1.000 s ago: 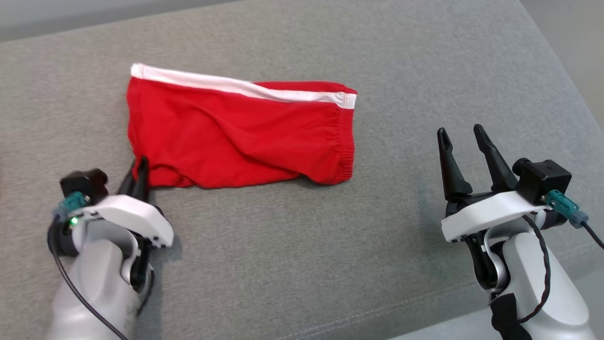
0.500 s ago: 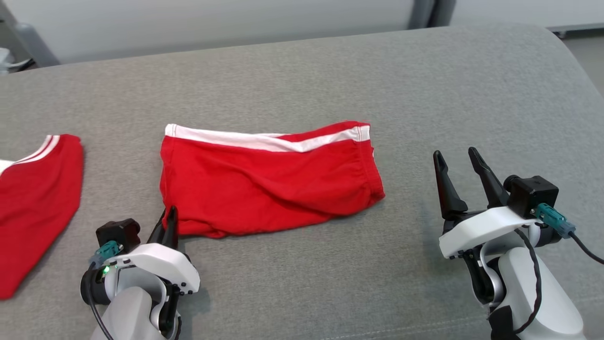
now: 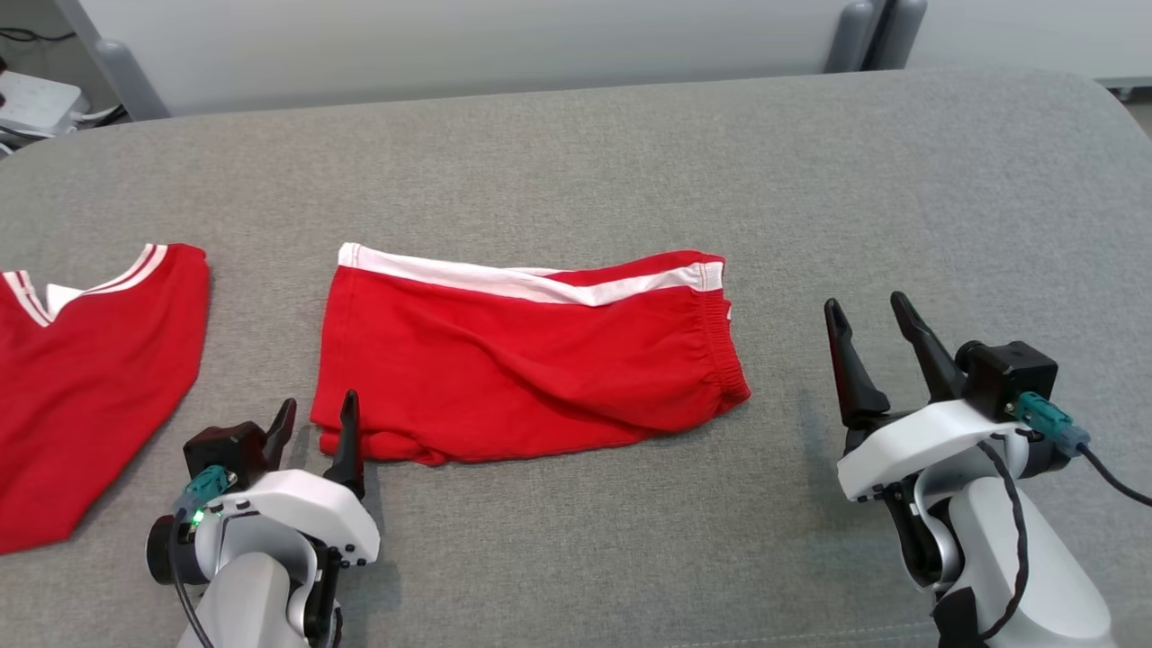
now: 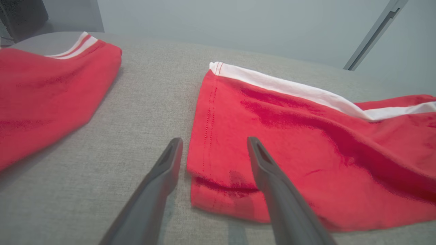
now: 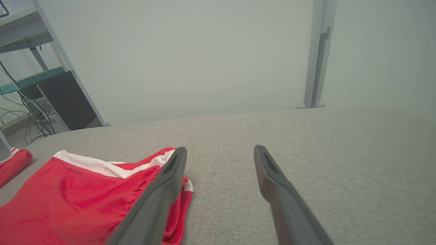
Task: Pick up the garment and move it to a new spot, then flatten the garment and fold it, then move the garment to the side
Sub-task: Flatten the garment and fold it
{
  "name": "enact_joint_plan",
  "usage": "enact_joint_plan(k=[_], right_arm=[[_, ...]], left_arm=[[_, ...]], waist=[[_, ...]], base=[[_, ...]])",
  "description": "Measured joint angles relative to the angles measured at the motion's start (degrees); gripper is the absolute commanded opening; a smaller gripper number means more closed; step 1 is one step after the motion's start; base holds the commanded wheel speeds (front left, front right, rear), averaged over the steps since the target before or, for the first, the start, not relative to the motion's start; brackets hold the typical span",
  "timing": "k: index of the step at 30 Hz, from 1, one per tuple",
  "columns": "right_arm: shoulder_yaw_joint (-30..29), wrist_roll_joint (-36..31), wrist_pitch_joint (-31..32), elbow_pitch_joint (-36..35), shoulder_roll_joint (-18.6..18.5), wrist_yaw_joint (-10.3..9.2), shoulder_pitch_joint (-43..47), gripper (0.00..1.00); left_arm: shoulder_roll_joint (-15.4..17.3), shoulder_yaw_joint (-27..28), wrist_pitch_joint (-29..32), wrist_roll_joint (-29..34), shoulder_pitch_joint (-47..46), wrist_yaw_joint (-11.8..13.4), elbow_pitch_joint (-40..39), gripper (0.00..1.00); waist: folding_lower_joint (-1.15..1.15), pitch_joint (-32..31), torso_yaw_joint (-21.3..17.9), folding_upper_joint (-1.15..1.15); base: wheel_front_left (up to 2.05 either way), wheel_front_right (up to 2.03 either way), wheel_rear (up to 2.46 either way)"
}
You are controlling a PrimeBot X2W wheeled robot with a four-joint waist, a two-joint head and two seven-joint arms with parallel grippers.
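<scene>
The garment [image 3: 531, 360], folded red shorts with a white stripe along the far edge, lies flat in the middle of the grey cushion [image 3: 576, 171]. My left gripper [image 3: 315, 418] stands open at the shorts' near left corner, nothing between its fingers; in the left wrist view the garment [image 4: 306, 143] has its folded corner between and under the left gripper [image 4: 214, 143] fingertips. My right gripper [image 3: 864, 310] hangs open over bare cushion to the right of the shorts, apart from them. The right wrist view has the garment [image 5: 85, 200] at lower left of the right gripper [image 5: 219, 151].
A second red garment with white trim [image 3: 81, 369] lies at the cushion's left edge, also in the left wrist view [image 4: 44, 92]. A pale wall and metal posts [image 3: 855, 36] stand behind the cushion. Shelving with cables [image 5: 30, 98] is off to the far left.
My left gripper has opened and let go of the shorts' near left corner. The head camera has tilted up and shifted, bringing the second red garment and the back wall into view.
</scene>
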Motion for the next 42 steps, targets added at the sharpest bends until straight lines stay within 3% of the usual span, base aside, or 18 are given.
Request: enact_joint_plan(k=[11, 18, 31, 42], right_arm=[[1.68, 0.74, 0.00, 2.58, -0.08, 0.00, 0.05, 1.00], [1.76, 0.75, 0.00, 6.22, -0.10, 0.00, 0.44, 1.00], [-0.88, 1.44, 0.01, 16.07, 0.02, 0.00, -3.23, 1.00], [-6.00, -0.62, 0.01, 23.63, 0.10, 0.00, -5.39, 1.00]], left_arm=[[-0.07, 1.72, 0.04, 7.84, 7.95, 0.56, -13.07, 1.00], [-0.23, 1.82, 0.03, 8.58, 11.62, 0.52, -17.69, 1.00], [-0.33, -0.96, 0.04, 7.04, 14.10, 0.47, -19.31, 1.00], [-0.33, -3.02, 0.04, 6.24, 13.80, 0.51, -20.43, 1.00]], waist=[[0.00, -2.49, 3.75, 0.00], [0.00, -3.83, 6.93, 0.00], [0.00, -2.22, 13.43, 0.00], [0.00, 0.84, 14.99, 0.00]], base=[[0.00, 0.00, 0.00], [0.00, 0.00, 0.00], [0.00, 0.00, 0.00], [0.00, 0.00, 0.00]])
